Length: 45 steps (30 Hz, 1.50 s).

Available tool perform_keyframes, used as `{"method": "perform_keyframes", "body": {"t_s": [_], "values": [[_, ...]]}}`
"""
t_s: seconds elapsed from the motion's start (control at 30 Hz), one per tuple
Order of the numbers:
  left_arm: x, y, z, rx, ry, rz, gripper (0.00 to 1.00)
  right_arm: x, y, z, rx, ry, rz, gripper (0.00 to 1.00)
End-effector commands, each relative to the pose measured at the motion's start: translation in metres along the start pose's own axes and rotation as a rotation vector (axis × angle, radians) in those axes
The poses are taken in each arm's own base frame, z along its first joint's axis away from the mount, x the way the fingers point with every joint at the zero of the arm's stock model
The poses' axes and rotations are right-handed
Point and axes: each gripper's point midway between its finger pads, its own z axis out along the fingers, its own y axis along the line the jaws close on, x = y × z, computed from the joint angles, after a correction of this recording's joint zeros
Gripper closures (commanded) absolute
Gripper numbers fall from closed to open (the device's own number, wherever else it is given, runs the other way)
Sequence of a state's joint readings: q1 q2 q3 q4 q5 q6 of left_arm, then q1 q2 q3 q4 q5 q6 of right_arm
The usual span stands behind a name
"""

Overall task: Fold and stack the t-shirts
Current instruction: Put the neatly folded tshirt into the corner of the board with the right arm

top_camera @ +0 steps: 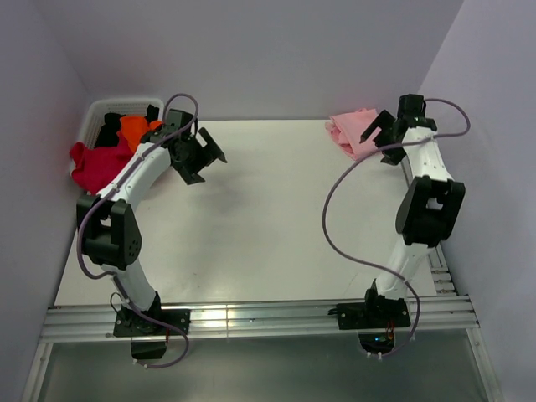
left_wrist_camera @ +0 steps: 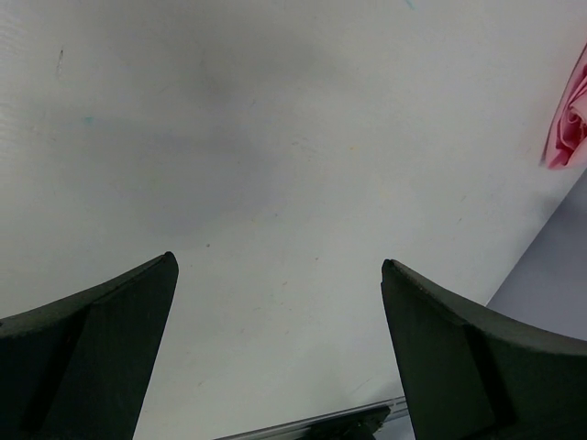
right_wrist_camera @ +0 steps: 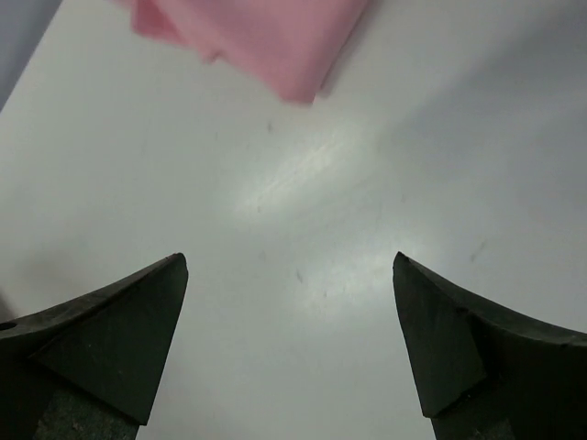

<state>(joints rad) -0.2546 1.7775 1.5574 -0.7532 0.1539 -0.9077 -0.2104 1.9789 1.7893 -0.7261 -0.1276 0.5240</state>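
A folded light pink t-shirt (top_camera: pixel 352 132) lies at the table's far right; it also shows in the right wrist view (right_wrist_camera: pixel 252 37) and at the edge of the left wrist view (left_wrist_camera: pixel 569 119). Crimson (top_camera: pixel 99 165), orange (top_camera: pixel 134 128) and black (top_camera: pixel 109 130) t-shirts are heaped in a white basket (top_camera: pixel 94 113) at the far left. My left gripper (top_camera: pixel 201 155) is open and empty above the bare table beside the basket. My right gripper (top_camera: pixel 381 134) is open and empty, just beside the pink shirt.
The white table (top_camera: pixel 268 218) ends in a metal rail (top_camera: pixel 251 318) at the near edge. Grey walls close in on the left, back and right. Purple cables loop from both arms.
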Motion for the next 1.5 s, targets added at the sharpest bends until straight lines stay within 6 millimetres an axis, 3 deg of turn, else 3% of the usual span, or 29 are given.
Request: {"method": "perform_keyframes", "body": {"t_s": [0.0,0.03,0.07,0.23,0.3,0.33,0.37,0.4,0.43,0.5,0.67,0.9,1.2,1.4,1.47], "values": [[0.007,0.001,-0.022,0.011,-0.032,0.080,0.00,0.025,0.042,-0.059,-0.177,-0.048,-0.044,0.00],[0.008,0.003,-0.025,0.007,-0.038,0.089,0.01,0.030,0.054,-0.080,-0.206,-0.085,-0.086,0.00],[0.008,0.003,-0.034,0.018,-0.053,0.105,0.00,0.056,0.075,-0.086,-0.229,-0.066,-0.156,0.00],[0.015,0.013,-0.052,0.009,-0.068,0.156,0.01,0.123,0.115,-0.121,-0.221,-0.021,-0.359,0.00],[0.018,0.014,-0.062,0.030,-0.086,0.176,0.00,0.149,0.113,-0.127,-0.233,0.025,-0.387,0.00],[0.019,0.016,-0.065,0.031,-0.091,0.179,0.00,0.157,0.117,-0.145,-0.271,0.010,-0.391,0.00],[0.019,0.015,-0.072,0.045,-0.105,0.192,0.00,0.162,0.118,-0.151,-0.296,0.003,-0.392,0.00],[0.021,0.019,-0.073,0.042,-0.106,0.195,0.01,0.174,0.110,-0.150,-0.294,0.022,-0.395,0.00],[0.023,0.021,-0.075,0.040,-0.107,0.200,0.00,0.177,0.111,-0.166,-0.327,0.003,-0.388,0.00],[0.025,0.024,-0.083,0.052,-0.126,0.211,0.00,0.187,0.105,-0.173,-0.341,0.002,-0.393,0.00],[0.029,0.027,-0.095,0.083,-0.162,0.230,0.00,0.196,0.097,-0.207,-0.368,-0.042,-0.434,0.00],[0.034,0.032,-0.105,0.103,-0.184,0.242,0.00,0.176,0.072,-0.248,-0.335,-0.164,-0.442,0.00],[0.034,0.046,-0.116,0.087,-0.248,0.239,0.00,0.166,0.036,-0.268,-0.262,-0.258,-0.460,0.00],[0.024,0.038,-0.117,0.077,-0.264,0.212,0.01,0.165,0.031,-0.278,-0.292,-0.296,-0.469,0.00],[0.012,0.036,-0.124,0.055,-0.316,0.214,0.01,0.165,0.036,-0.285,-0.340,-0.311,-0.481,0.00]]}}
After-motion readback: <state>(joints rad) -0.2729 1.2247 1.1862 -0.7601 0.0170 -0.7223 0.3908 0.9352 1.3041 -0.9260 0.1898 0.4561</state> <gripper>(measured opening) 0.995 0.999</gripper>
